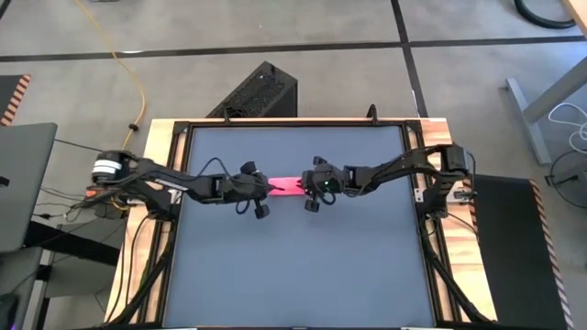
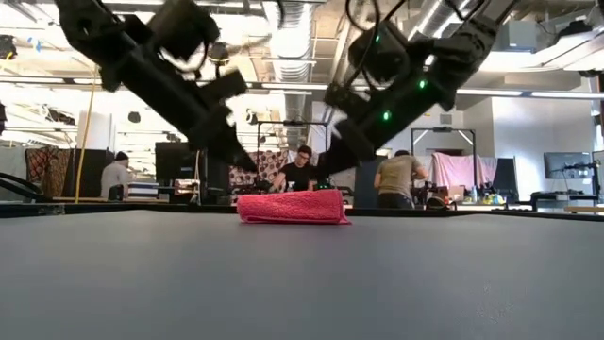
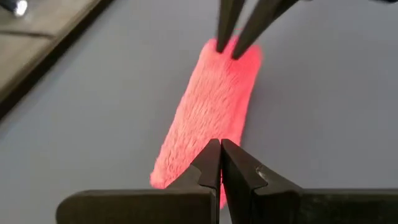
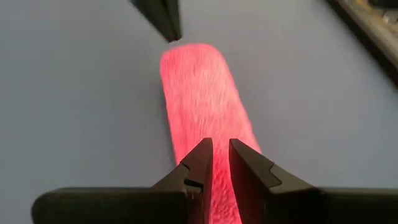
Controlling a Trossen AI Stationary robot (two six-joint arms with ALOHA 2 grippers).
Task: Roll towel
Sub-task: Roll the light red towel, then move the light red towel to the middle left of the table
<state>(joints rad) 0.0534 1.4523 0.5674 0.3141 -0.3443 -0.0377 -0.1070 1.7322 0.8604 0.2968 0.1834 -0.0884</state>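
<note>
Pink-red terry towel [image 1: 287, 186] is already in a tight little roll, lying flat near the middle of the dark table [image 1: 293, 275], slightly toward the far side. Left gripper [image 3: 220, 144] sits over one end with its fingers pressed together, nothing pinched between them as far as I can see. Right gripper [image 4: 220, 144] is over the other end, fingers a hair apart, and I can't tell if it's nipping any cloth

What worries me: the roll only holds itself by friction. If either tip has snagged a loop of the pile, lifting away could drag a flap loose and unroll it. A sideways nudge from either arm could also send it rolling across the table
</note>
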